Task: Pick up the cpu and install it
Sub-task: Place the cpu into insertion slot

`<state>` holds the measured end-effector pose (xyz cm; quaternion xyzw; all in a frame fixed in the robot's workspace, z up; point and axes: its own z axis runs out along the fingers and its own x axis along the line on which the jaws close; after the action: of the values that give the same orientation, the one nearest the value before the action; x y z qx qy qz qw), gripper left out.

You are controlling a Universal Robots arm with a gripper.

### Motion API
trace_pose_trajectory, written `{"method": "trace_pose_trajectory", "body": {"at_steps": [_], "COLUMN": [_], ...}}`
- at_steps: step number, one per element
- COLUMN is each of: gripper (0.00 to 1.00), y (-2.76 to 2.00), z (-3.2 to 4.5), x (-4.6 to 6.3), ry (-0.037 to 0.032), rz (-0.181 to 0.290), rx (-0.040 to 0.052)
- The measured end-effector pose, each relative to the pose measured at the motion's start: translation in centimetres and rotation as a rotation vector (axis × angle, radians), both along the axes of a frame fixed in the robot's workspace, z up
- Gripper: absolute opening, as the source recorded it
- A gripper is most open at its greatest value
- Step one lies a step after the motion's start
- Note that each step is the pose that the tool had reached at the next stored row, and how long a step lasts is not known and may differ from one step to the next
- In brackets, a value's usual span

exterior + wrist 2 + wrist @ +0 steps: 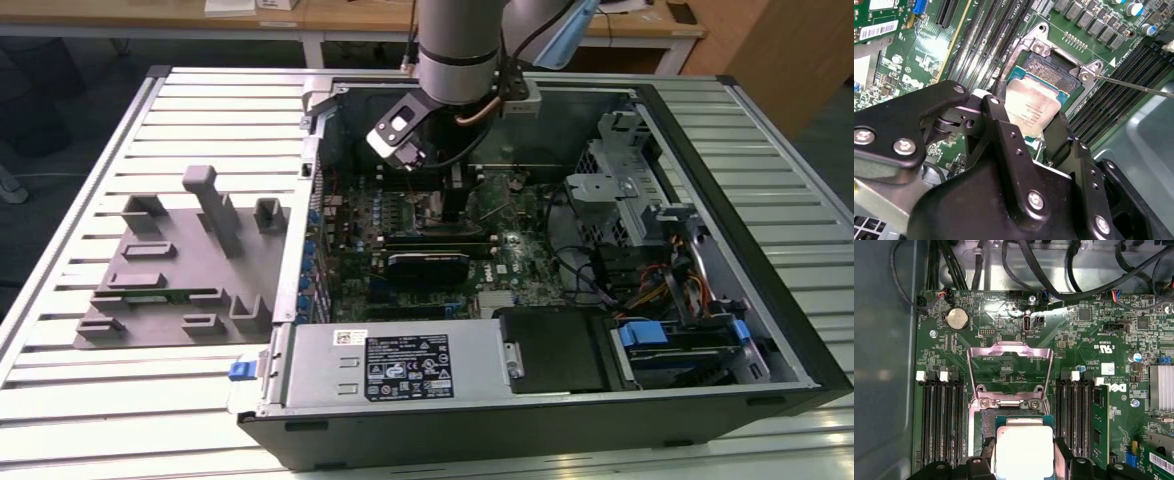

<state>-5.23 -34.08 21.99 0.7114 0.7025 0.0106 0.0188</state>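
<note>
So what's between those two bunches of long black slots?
The open metal-framed socket, with the flat silvery square cpu over it, in the first wrist view.

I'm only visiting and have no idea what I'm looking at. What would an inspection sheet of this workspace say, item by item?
Surface: slatted metal table carrying an open computer case.
Job's things: the cpu is held over the open socket, whose retaining frame is raised; whether it is seated, cannot tell.
Clutter: gray fixture tray with upright blocks, on the table at the exterior view's left of the case.
Grippers: the gripper is shut on the cpu's opposite edges.
Cables: black cables along the case wall; coloured wires inside the case.
Surroundings: wooden desks behind the table.
</note>
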Motion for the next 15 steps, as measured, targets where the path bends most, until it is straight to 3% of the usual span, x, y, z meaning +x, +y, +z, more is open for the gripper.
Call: {"method": "trace_pose_trajectory", "body": {"at_steps": [15], "gripper": [0.54], "y": [0.29], "z": [-0.48], "x": [-0.15], "ry": [-0.0009], "rz": [0.000], "rx": [0.0077]}}
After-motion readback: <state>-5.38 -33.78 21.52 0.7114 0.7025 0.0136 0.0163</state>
